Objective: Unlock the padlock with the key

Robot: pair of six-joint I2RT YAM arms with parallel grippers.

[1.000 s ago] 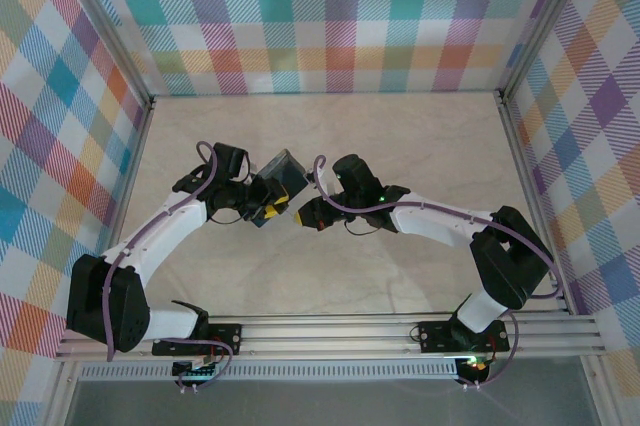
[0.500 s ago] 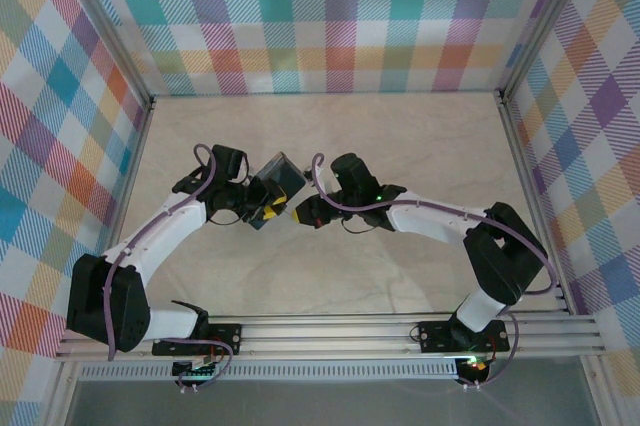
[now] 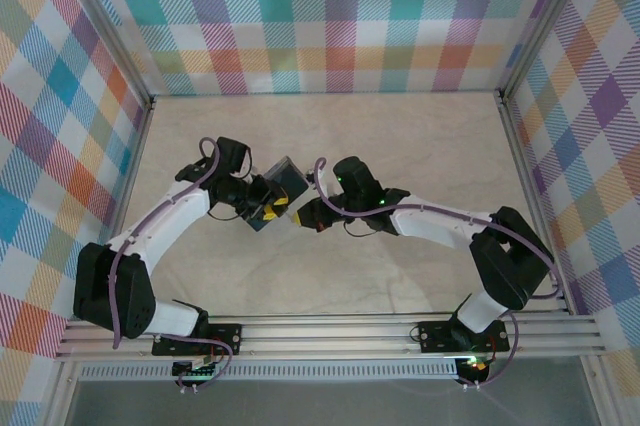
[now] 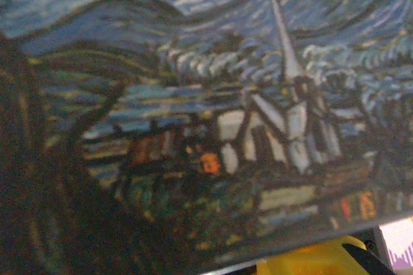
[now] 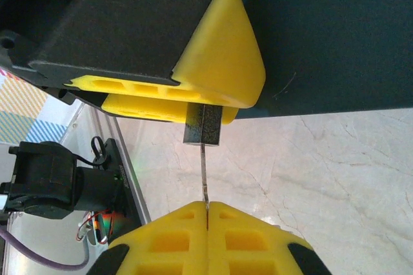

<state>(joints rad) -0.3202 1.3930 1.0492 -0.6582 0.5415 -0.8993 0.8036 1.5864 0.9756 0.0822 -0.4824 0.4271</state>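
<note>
The right tool (image 5: 208,206) pinches the key (image 5: 203,166), whose tip meets the padlock (image 5: 202,126). The left tool (image 3: 268,205) clamps the padlock.

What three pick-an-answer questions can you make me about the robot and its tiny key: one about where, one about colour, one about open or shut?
1. Where is the tip of the thin grey metal key?
A) at the underside of the small dark padlock
B) inside a cup
C) under a book

2. What colour are the fingertips of the right gripper?
A) red
B) yellow
C) green

3. How is the right gripper?
A) wide open
B) shut on a spoon
C) shut on the key

Answers: 1 A, the key's shaft runs straight up to the padlock's bottom face. 2 B, both fingertips are plainly yellow in the right wrist view. 3 C, the two fingertips press together with the key's end pinched between them.
</note>
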